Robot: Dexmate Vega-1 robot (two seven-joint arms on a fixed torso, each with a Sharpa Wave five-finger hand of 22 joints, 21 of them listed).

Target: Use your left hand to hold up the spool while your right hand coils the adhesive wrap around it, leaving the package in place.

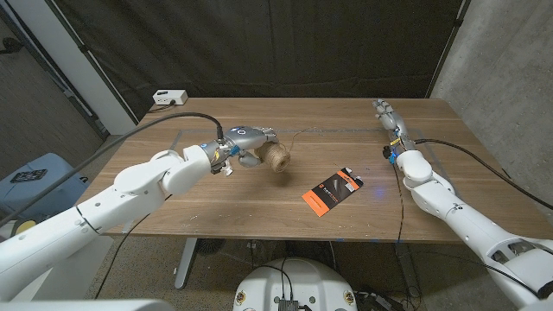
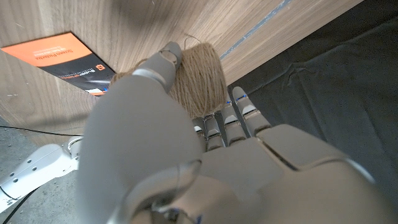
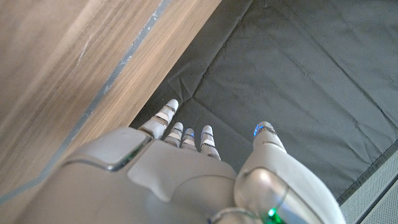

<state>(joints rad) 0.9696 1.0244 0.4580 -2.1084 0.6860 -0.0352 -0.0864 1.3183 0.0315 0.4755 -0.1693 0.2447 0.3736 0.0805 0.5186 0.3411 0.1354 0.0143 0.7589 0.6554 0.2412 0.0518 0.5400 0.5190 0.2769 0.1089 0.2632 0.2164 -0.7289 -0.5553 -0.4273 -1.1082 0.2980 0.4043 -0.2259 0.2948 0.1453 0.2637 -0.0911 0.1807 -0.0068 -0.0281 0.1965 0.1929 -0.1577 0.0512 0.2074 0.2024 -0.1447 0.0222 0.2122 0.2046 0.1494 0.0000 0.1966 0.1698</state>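
Gripping the twine spool (image 1: pixel 276 158) above the table (image 1: pixel 216 203), left hand (image 1: pixel 246 142) fingers are curling round it; the orange package (image 1: pixel 331 191) is lying near right of it; right hand (image 1: pixel 386 115) fingers are lying straight, together, at the far right edge

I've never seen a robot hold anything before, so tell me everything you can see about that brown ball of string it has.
The twine spool is a rounded, tan-brown ball of rough, fibrous cord wound in tight, even turns. The left hand grips it, thumb and fingers wrapped around it; it is held clear of the wooden table. A thin loose strand trails from it across the table toward the far edge. It sits left of the orange and black package, not touching it.
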